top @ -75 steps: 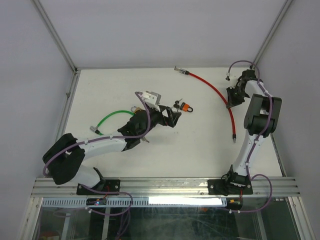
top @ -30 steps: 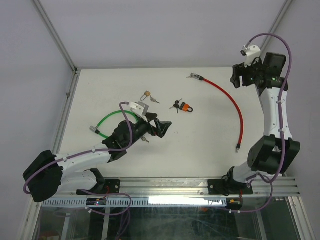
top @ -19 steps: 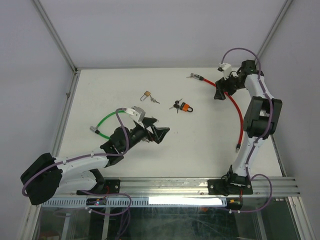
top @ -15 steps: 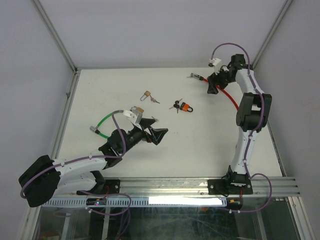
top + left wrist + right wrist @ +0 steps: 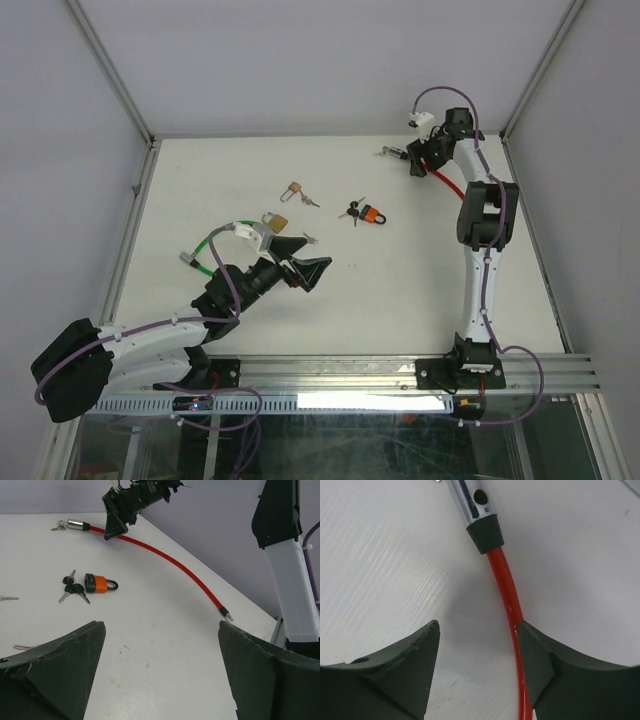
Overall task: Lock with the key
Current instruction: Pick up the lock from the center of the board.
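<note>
White tabletop [image 5: 400,290], pale grey walls [image 5: 330,60] all round. At one o'clock we see the right gripper [image 5: 480,630] spread wide, straddling the red cable [image 5: 507,595] just below its chrome lock head [image 5: 470,495], with the key [image 5: 57,528] at the head's far end. The left gripper [image 5: 160,630] gapes too, near centre, and the orange padlock [image 5: 375,213] lies at its one o'clock.

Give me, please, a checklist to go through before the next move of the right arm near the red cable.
1. right tool open: ok, jaws apart.
2. red cable between its fingers: ok, but it runs close to one finger, not centred.
3. chrome lock head unobstructed: ok.
4. Key seated in the lock head: cannot tell; the small metal piece at its end is too small to read.
5. left tool empty, away from the cable: ok, open.
6. orange padlock and its keys clear of both arms: ok.
</note>
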`<state>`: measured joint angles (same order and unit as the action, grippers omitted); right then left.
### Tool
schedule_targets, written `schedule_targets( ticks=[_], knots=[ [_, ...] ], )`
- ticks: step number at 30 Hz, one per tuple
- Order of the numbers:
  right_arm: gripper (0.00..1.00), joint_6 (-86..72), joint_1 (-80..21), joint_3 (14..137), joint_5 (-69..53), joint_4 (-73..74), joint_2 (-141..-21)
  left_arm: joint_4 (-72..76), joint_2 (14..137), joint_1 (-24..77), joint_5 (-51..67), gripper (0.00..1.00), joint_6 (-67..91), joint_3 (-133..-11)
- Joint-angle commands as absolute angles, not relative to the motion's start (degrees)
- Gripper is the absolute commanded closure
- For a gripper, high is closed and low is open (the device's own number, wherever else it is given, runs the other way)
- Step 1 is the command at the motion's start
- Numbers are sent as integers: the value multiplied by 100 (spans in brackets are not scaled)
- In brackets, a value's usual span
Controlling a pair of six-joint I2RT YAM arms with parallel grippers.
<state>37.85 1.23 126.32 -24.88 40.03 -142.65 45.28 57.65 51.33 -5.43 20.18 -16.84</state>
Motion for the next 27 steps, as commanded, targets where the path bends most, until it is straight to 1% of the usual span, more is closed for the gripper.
schedule_targets(
  ticks=[1, 4, 13, 15, 22, 24, 27],
  knots=[
    [35, 3423, 162, 13010, -2245, 3561, -14305, 4855, 5633, 5136, -465, 1, 2112, -1648],
    [36, 3348, 223, 13025, -2232, 3558, -14388, 4861, 5655, 5138, -456, 1, 2149, -1652],
    [46, 3533, 417, 13013, -2286, 3778, -14574, 4912, 5734, 5135, -413, 1, 2208, -1651],
    [52, 3673, 420, 13029, -2307, 3920, -14652, 4921, 5747, 5139, -392, 1, 2221, -1652],
    [87, 4495, 386, 13006, -2392, 4480, -14671, 4965, 5770, 5133, -281, 1, 2288, -1652],
    [100, 4675, 393, 12839, -2461, 4479, -14509, 5008, 5787, 5138, -207, 1, 2325, -1652],
    [100, 4728, 431, 12364, -2694, 4116, -14027, 5143, 5817, 5134, -53, 1, 2416, -1642]
  ],
)
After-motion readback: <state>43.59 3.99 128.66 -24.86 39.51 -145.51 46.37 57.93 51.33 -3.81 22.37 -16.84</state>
